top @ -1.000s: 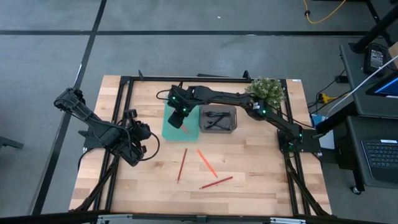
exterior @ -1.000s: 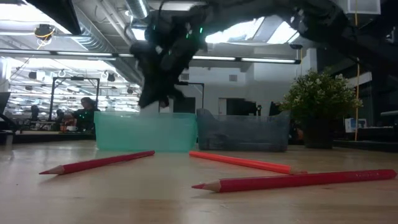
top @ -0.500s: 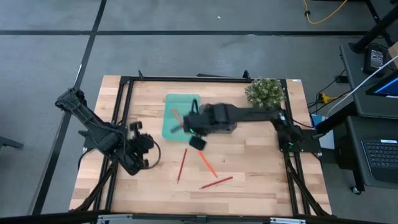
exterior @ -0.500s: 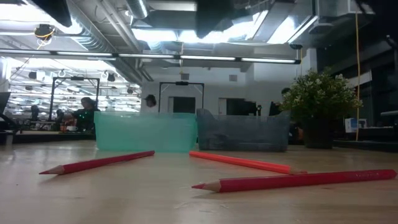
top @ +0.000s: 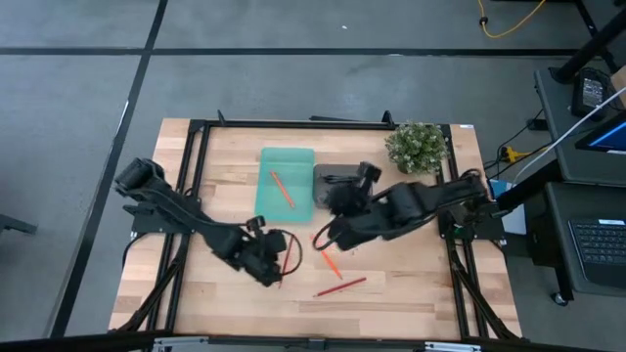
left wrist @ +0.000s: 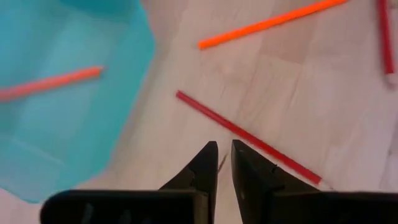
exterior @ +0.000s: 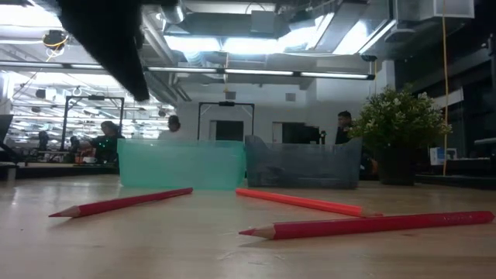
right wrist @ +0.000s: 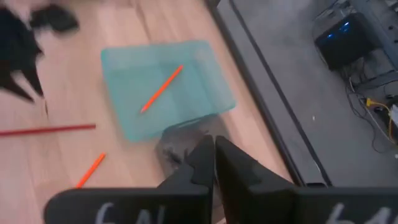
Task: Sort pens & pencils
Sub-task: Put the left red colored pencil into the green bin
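Note:
An orange pencil (top: 283, 188) lies flat in the teal tray (top: 298, 161). Beside it stands the grey tray (top: 326, 176), with dark sticks (right wrist: 173, 153) in it. On the bare wood lie a red pencil (top: 291, 252), an orange one (top: 330, 261) and another red one (top: 340, 286). My left gripper (left wrist: 224, 152) hovers low just short of the first red pencil (left wrist: 249, 140), its fingers a narrow gap apart with nothing between them. My right gripper (right wrist: 212, 149) is shut and empty, raised over the grey tray (right wrist: 186, 134).
A potted plant (top: 418, 147) stands at the table's far right corner. A black frame (top: 293, 124) runs along the table's far and side edges. Bare wood lies along the near edge below the pencils. People show in the room beyond the trays (exterior: 172, 128).
My right gripper has risen from over the teal tray and swung toward the table's right and near side; the orange pencil now lies in that tray. My left gripper has gone down and toward the right, turning, to the leftmost red pencil. The pencils on the wood have kept still.

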Action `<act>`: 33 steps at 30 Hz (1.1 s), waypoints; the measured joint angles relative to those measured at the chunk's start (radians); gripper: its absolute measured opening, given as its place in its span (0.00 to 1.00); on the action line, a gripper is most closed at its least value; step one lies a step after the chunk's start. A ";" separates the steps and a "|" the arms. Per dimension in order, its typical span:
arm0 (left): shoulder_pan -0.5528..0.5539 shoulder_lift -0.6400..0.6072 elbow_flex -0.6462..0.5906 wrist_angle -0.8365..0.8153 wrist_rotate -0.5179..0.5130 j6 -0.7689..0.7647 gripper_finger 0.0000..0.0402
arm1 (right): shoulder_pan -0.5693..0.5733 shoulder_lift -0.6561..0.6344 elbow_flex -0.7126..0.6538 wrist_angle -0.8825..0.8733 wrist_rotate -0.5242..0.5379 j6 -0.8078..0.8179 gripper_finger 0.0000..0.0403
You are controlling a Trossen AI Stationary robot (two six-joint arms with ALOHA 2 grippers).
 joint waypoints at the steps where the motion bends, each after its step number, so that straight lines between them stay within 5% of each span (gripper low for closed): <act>1: 0.012 0.016 0.000 0.003 0.017 -0.027 0.10 | 0.000 -0.020 0.000 -0.001 0.005 0.000 0.04; 12: 0.103 0.091 0.000 0.124 0.093 -0.339 0.10 | 0.002 -0.171 0.000 0.000 0.006 -0.002 0.05; 21: 0.152 0.179 0.000 0.185 0.235 -0.412 0.10 | 0.014 -0.178 0.000 0.000 -0.089 -0.027 0.05; 33: 0.168 0.184 0.000 0.166 0.258 -0.418 0.10 | 0.032 -0.178 0.000 0.000 -0.088 -0.049 0.05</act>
